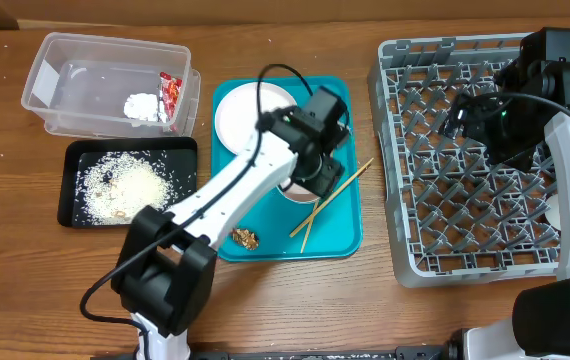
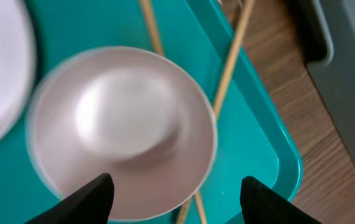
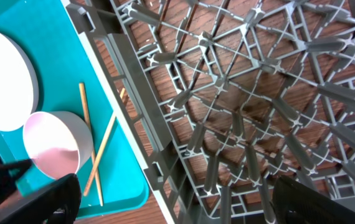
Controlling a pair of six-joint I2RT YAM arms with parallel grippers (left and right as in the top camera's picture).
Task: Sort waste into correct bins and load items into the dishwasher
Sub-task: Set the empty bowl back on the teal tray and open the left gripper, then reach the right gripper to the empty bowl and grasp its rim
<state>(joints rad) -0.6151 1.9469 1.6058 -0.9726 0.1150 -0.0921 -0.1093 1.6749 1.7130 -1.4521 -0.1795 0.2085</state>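
Wooden table (image 1: 5,280) carries everything, with bare wood along its near edge and in the narrow strip between the teal tray (image 1: 345,235) and the grey dish rack (image 1: 435,180) on the right. At far left stands the clear tub (image 1: 55,75), which holds the paper wad (image 1: 143,106) and the red wrapper (image 1: 170,95). Just below it, the black tray (image 1: 70,190) holds the rice grains (image 1: 125,185).

On the teal tray lie the white plate (image 1: 240,115) at the back, a small white bowl (image 2: 121,124) near the middle, the brown food scrap (image 1: 244,238) at the near edge and the two chopsticks (image 1: 330,198), crossed. One of them pokes out over the tray's right rim.

The left gripper (image 2: 174,199) hangs over the bowl with its fingers spread wide. The wrist view is blurred, so perhaps they touch the rim; I cannot tell. The right gripper (image 3: 171,199) is also spread, over the lattice floor of the rack near its left wall.
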